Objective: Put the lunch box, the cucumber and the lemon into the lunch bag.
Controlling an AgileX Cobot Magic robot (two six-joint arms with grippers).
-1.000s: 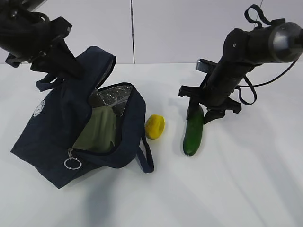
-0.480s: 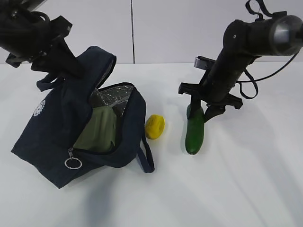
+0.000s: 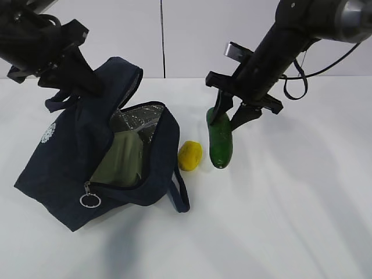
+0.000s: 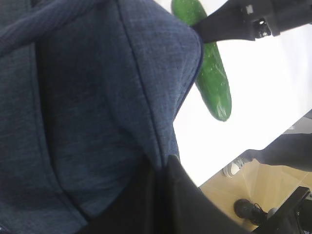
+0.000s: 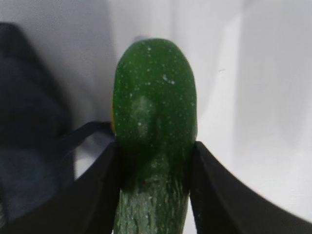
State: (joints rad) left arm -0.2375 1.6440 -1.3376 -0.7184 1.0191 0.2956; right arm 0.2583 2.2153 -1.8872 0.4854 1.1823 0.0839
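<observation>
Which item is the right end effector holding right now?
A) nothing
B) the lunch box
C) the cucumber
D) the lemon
C: the right end effector is clamped on the upper end of the cucumber, whose sides its fingers press in the wrist view.

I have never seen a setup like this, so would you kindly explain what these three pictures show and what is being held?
A robot with two black arms works at a white table. One picture looks at the table from in front; the other two come from cameras on each wrist. The left tool grips the fabric of a navy lunch bag, holding it open; a green-lidded lunch box is already inside. The right tool is shut on a cucumber, its lower end near the table. A lemon lies between bag and cucumber.
</observation>
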